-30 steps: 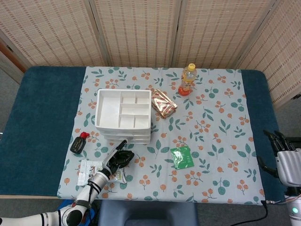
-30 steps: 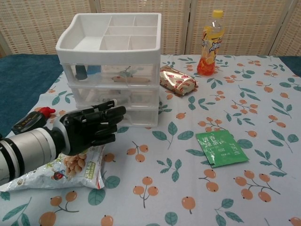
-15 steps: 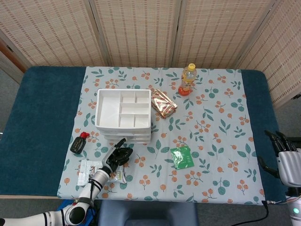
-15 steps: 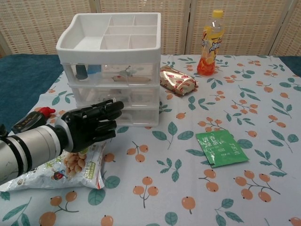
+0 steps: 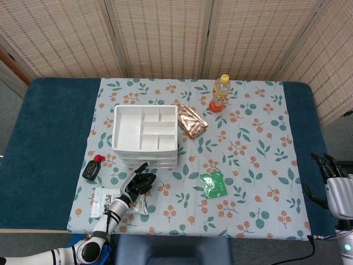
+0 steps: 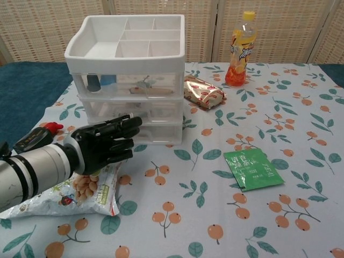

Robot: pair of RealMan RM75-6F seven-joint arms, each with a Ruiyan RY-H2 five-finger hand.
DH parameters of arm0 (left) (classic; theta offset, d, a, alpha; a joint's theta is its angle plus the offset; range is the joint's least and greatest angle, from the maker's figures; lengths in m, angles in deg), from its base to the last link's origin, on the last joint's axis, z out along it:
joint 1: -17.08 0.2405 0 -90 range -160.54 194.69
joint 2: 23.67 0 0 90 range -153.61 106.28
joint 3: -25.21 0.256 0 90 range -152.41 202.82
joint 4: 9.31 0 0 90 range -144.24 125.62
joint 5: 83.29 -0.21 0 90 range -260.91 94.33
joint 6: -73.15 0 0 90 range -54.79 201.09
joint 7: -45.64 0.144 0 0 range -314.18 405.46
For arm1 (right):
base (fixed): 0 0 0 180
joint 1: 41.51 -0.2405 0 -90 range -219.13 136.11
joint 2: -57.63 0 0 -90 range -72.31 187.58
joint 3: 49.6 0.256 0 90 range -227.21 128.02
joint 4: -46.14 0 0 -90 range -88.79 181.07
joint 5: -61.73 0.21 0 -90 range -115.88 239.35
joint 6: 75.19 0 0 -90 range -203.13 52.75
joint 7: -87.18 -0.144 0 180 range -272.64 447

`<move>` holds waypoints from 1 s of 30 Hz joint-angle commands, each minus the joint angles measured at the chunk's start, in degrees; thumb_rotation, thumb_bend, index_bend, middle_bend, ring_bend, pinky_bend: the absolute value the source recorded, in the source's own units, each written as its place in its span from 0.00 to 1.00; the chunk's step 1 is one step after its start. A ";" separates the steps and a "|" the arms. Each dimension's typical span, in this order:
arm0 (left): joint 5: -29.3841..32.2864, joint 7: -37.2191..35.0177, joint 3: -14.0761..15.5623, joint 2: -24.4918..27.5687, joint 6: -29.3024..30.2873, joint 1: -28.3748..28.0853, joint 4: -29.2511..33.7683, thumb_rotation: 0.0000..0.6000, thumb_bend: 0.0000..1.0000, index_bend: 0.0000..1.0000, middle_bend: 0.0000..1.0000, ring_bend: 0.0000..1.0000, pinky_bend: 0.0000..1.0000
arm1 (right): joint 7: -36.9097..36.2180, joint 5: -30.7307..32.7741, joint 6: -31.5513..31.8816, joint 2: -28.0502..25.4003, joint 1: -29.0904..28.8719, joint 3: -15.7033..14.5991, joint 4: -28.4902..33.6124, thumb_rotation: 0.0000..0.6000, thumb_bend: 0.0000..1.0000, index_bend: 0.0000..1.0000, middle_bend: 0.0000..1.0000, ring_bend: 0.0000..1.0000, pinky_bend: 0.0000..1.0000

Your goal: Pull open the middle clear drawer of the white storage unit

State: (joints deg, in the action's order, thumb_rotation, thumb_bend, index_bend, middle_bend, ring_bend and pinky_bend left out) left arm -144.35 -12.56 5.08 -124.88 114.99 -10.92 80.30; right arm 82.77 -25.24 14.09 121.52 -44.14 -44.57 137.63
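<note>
The white storage unit (image 5: 145, 135) (image 6: 126, 48) stands left of centre, with an open compartment tray on top and three clear drawers below. All drawers look closed, and the middle drawer (image 6: 134, 110) holds faint pale items. My black left hand (image 6: 105, 142) (image 5: 138, 185) hovers just in front of the unit. Its fingers stretch toward the lower drawer fronts, with fingertips close to the middle drawer's bottom edge, and hold nothing. Whether they touch it I cannot tell. My right hand (image 5: 331, 185) hangs off the table's right edge, fingers spread and empty.
A peanut bag (image 6: 80, 193) lies under my left forearm. A black object with a red cap (image 6: 35, 138) sits to its left. A green sachet (image 6: 252, 169), a foil snack pack (image 6: 203, 92) and an orange drink bottle (image 6: 241, 51) lie to the unit's right.
My left hand has edged slightly closer to the drawer fronts, then held nearly still. The drawers and right hand have not moved.
</note>
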 commanded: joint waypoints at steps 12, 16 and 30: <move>-2.24 -0.95 1.40 0.50 0.01 2.35 1.41 1.00 0.38 0.24 0.79 0.94 1.00 | -0.12 -0.15 -0.25 0.08 -0.12 -0.01 -0.21 1.00 0.34 0.08 0.20 0.14 0.21; -3.63 -1.38 1.96 1.03 0.46 3.20 2.45 1.00 0.38 0.18 0.79 0.94 1.00 | -0.15 -0.14 -0.34 0.12 -0.17 0.00 -0.21 1.00 0.34 0.08 0.20 0.14 0.21; -7.25 0.83 5.29 4.01 4.11 6.41 6.48 1.00 0.38 0.01 0.79 0.94 1.00 | -0.37 -0.46 0.00 -0.09 -0.06 0.01 -0.25 1.00 0.34 0.08 0.21 0.14 0.21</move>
State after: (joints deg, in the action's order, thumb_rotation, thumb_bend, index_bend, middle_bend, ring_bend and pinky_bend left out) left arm -150.82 -13.10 9.66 -121.32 118.17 -4.90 86.37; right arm 82.40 -25.69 14.09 121.43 -44.20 -44.57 137.39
